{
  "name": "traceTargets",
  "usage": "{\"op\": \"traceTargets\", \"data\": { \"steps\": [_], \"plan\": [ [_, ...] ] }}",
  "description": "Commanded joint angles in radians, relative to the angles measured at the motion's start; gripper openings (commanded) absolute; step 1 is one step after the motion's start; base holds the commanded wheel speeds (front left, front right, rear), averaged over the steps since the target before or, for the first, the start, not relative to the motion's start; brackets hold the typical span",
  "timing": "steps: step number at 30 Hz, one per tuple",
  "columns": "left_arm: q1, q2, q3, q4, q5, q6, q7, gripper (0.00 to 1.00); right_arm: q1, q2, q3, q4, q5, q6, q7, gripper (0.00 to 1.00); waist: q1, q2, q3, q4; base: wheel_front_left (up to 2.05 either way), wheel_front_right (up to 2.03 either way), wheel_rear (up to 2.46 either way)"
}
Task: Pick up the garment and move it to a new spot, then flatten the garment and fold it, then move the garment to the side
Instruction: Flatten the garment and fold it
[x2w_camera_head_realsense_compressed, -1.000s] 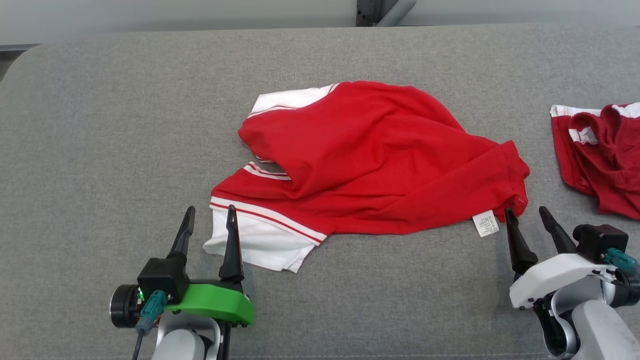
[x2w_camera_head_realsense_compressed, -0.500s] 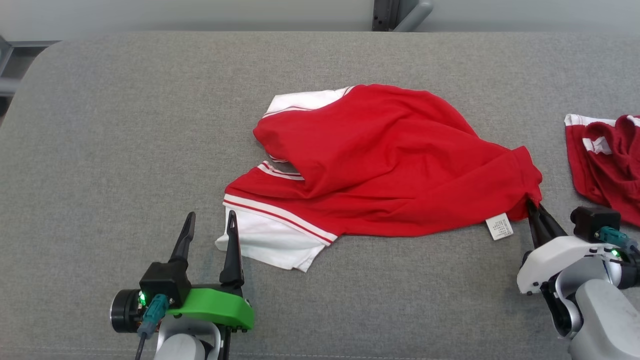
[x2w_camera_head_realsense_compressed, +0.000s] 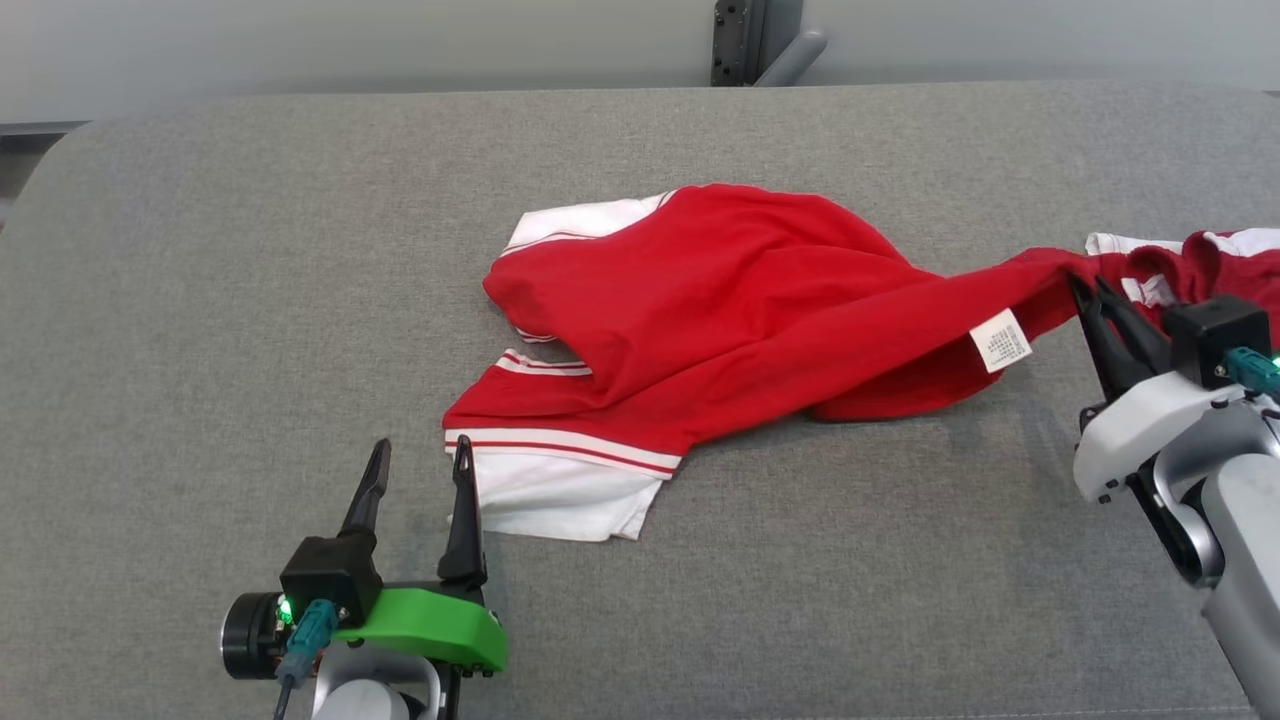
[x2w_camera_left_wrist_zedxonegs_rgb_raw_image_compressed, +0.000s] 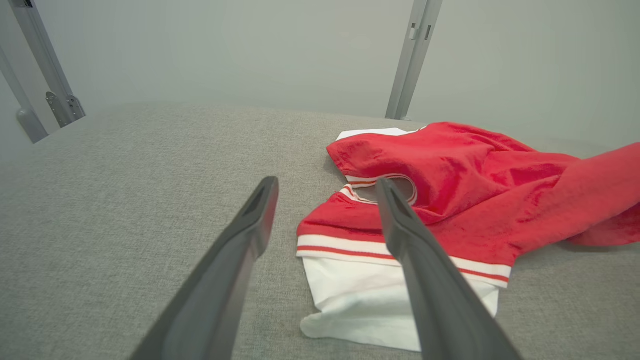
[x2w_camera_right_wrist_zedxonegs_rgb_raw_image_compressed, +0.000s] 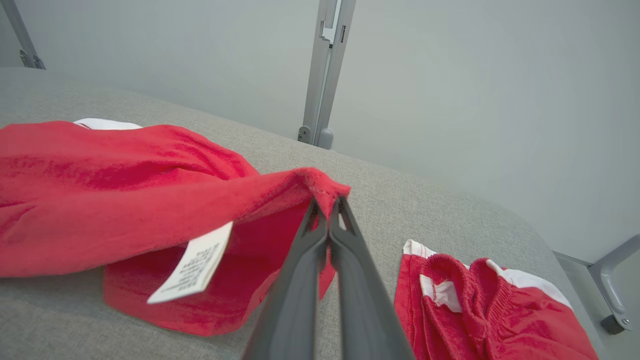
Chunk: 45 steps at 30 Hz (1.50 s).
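Stretching across the grey surface (x2w_camera_head_realsense_compressed: 200, 330), the red garment (x2w_camera_head_realsense_compressed: 720, 300) now has its right corner lifted and dragged far-right, toward the second red garment (x2w_camera_head_realsense_compressed: 1215, 250). The right gripper (x2w_camera_head_realsense_compressed: 1087, 288), apart a second ago, is clamped on that corner. The left gripper (x2w_camera_head_realsense_compressed: 422, 446) stays spread wide by the white hem; the label (x2w_camera_head_realsense_compressed: 1003, 340) rides up too.

Red knit garment (x2w_camera_head_realsense_compressed: 720, 310) with white sleeves trimmed in red and white stripes, lying crumpled mid-way across the grey fabric bench (x2w_camera_head_realsense_compressed: 250, 300). Its right hem corner is raised and pulled taut rightward, pinched in the right gripper (x2w_camera_head_realsense_compressed: 1087, 284). A white care label (x2w_camera_head_realsense_compressed: 1002, 340) hangs beside the pinch.
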Motion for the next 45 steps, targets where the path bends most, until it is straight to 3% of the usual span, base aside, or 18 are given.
{"op": "traceTargets", "data": {
  "steps": [1,5,11,23,24,25,26,27,28,37,45],
  "plan": [
    [0.012,0.002,0.005,-0.001,-0.001,0.005,-0.003,1.0,0.036,-0.013,0.011,-0.018,0.01,-0.001,0.011,0.0,0.0,0.0,0.0,-0.007,0.0,0.0,0.0],
    [0.013,0.002,0.015,-0.005,0.0,0.008,-0.003,1.0,0.122,-0.028,0.006,-0.077,0.029,-0.001,0.027,0.0,0.0,0.0,0.005,-0.024,0.0,0.0,0.0],
    [0.005,0.002,0.031,-0.006,0.009,0.002,-0.003,1.0,0.268,0.041,-0.031,-0.114,0.056,-0.001,0.01,0.0,0.0,0.0,0.015,-0.049,0.0,0.0,0.0],
    [-0.008,0.002,0.038,-0.002,0.019,-0.008,-0.003,1.0,0.32,0.104,-0.075,0.028,-0.027,-0.001,-0.073,0.0,0.0,0.0,0.019,-0.078,0.0,0.0,0.0],
    [-0.008,0.002,0.039,-0.002,0.02,-0.009,-0.003,1.0,0.316,0.108,-0.087,0.041,-0.031,-0.001,-0.08,0.06,0.0,0.0,0.019,-0.079,0.0,0.0,0.0],
    [-0.009,0.002,0.039,-0.002,0.02,-0.009,-0.003,1.0,0.315,0.111,-0.096,0.055,-0.037,-0.001,-0.085,0.31,0.0,0.0,0.019,-0.079,0.0,0.0,0.0],
    [-0.009,0.002,0.038,-0.001,0.021,-0.008,-0.003,1.0,0.313,0.114,-0.106,0.067,-0.046,-0.001,-0.09,0.69,0.0,0.0,0.019,-0.08,0.0,0.0,0.0],
    [-0.009,0.002,0.038,-0.001,0.021,-0.008,-0.003,1.0,0.313,0.117,-0.117,0.075,-0.056,-0.001,-0.095,0.94,0.0,0.0,0.019,-0.08,0.0,0.0,0.0],
    [-0.009,0.002,0.036,0.0,0.02,-0.009,-0.003,1.0,0.316,0.121,-0.127,0.082,-0.064,-0.001,-0.095,1.0,0.0,0.0,0.018,-0.08,0.0,0.0,0.0],
    [-0.004,0.002,0.041,0.004,0.014,-0.003,-0.003,1.0,0.354,0.139,-0.195,0.088,-0.064,-0.001,-0.111,1.0,0.0,0.0,0.012,-0.078,0.0,0.0,0.0],
    [0.012,0.002,0.049,0.01,0.006,-0.002,-0.003,1.0,0.389,0.165,-0.237,-0.044,-0.052,-0.001,-0.108,1.0,0.0,0.0,-0.017,-0.091,0.0,0.0,0.0]
  ]
}}
